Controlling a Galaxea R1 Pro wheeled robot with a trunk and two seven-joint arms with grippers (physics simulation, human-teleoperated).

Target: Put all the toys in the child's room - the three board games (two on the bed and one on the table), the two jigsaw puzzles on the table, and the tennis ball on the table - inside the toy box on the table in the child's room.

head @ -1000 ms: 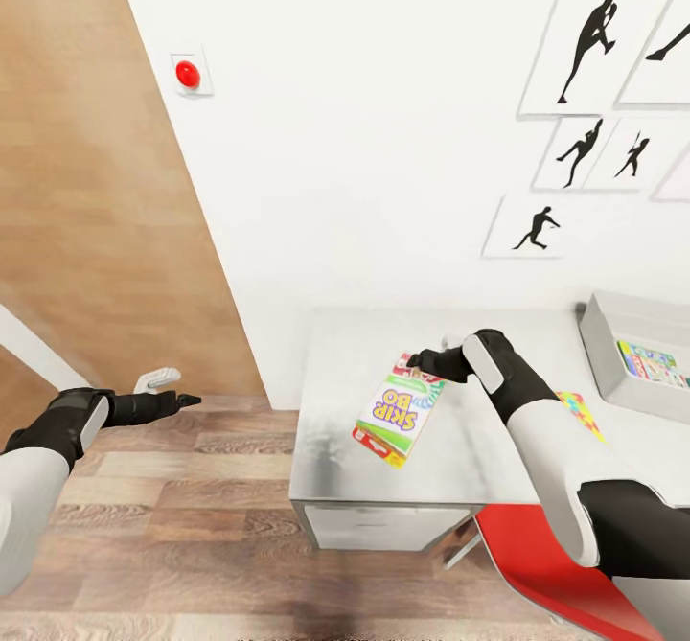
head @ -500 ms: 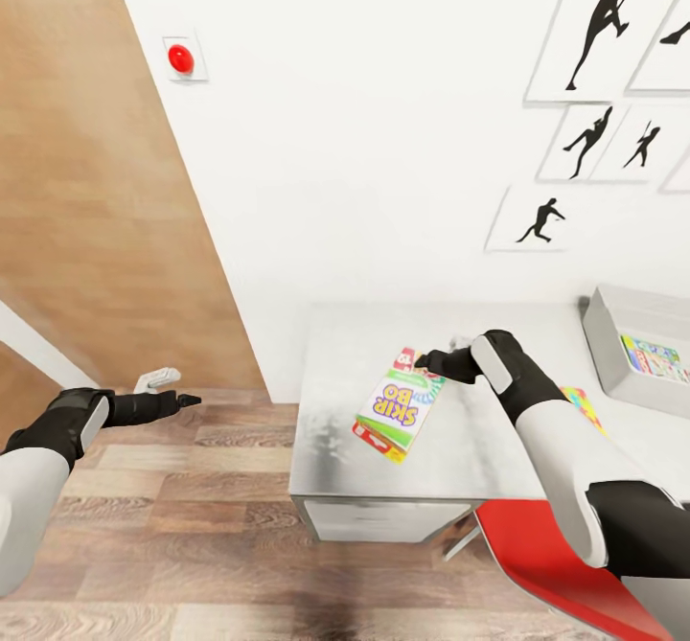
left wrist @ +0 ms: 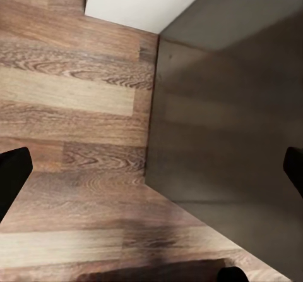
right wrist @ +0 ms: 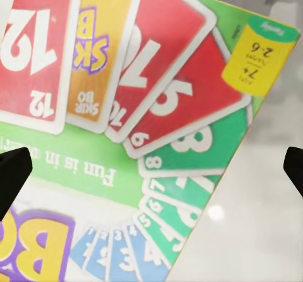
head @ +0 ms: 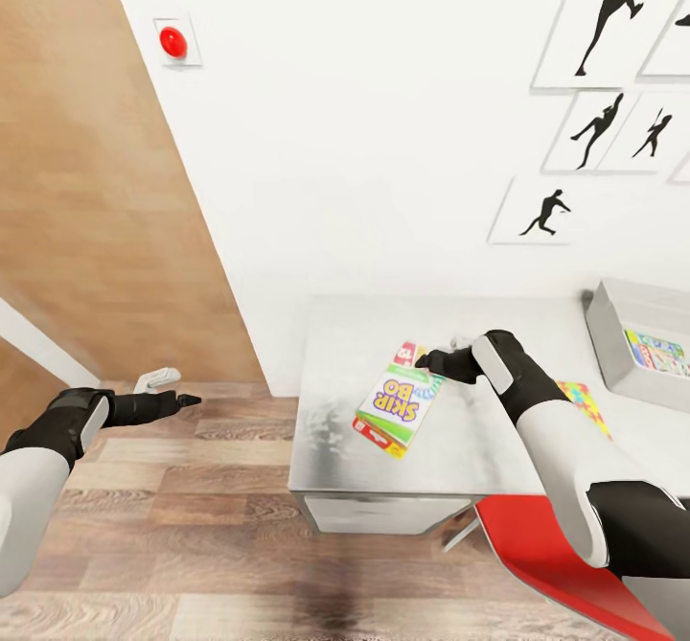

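Observation:
The SKIP-BO board game (head: 398,406) lies slanted near the left end of the table (head: 345,354); up close its card-printed cover (right wrist: 145,117) is in the right wrist view. My right gripper (head: 431,363) (right wrist: 151,168) hovers over the box's far end, open, fingertips spread wide. The grey toy box (head: 613,334) stands at the table's right with a colourful board game (head: 656,352) inside. A jigsaw puzzle (head: 586,400) lies beside my right forearm, partly hidden by it. My left gripper (head: 177,389) (left wrist: 151,174) is open and empty above the wood floor.
A red chair (head: 546,555) stands under the table's front edge by my right arm. A white drawer front (head: 383,515) sits below the tabletop. Brown wardrobe panels (head: 86,191) fill the left. A dark grey panel (left wrist: 233,124) rises from the floor beneath my left gripper.
The whole picture has shifted slightly, so the camera moved. My right gripper stays above the SKIP-BO box and the left arm holds its pose.

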